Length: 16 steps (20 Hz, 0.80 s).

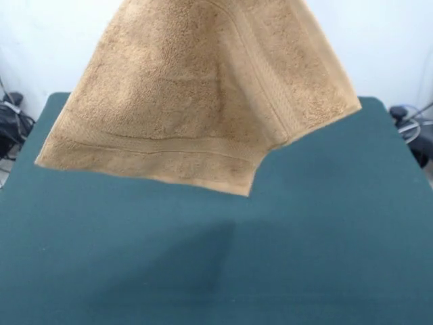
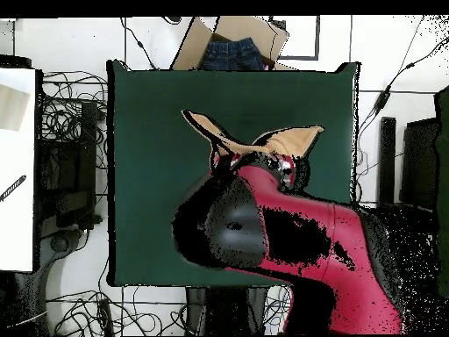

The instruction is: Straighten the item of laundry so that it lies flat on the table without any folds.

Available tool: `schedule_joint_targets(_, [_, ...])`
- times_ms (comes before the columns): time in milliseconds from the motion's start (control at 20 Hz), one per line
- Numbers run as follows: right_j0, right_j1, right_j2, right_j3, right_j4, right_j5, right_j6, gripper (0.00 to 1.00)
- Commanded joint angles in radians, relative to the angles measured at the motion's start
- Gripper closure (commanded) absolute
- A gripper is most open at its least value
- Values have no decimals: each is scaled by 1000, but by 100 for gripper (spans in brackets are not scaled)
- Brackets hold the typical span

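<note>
- Above the table, the towel hangs in the air; its top goes out of the front view at the upper edge, so the place where it is held does not show there.
- It hangs as a broad pointed shape, with one lower corner at the left, one at the right, and one edge falling between them near the middle. I judge it is held from one high point so that its own weight pulls the cloth open.
- Woven border bands run along the lower edge and up the right side. One layer seems to lie over another at the right, so a fold probably remains.
- No part of the towel touches the green surface in the front view; only a soft shadow lies on the table below it.
- From overhead, the red and black arm reaches over the near part of the table, and the towel appears as two thin tan wings just beyond the arm's end.
- The gripper is closed on the towel. Because the towel hangs there, the gripper must carry it, but the grasp is hidden.
- A cardboard box with dark blue cloth stands beyond the far edge of the table, well apart from the towel.
- My judgement: the flattening is not yet done, because the towel must first come down.
</note>
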State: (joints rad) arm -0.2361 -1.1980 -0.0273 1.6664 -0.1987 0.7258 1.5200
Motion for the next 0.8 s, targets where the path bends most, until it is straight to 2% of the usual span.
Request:
schedule_joint_targets(50, [24, 9, 0, 22, 55, 117, 194, 100])
schedule_joint_targets(600, [12, 15, 9, 41, 70, 68, 173, 100])
schedule_joint_targets(800, [5, 9, 12, 78, 83, 14, 172, 100])
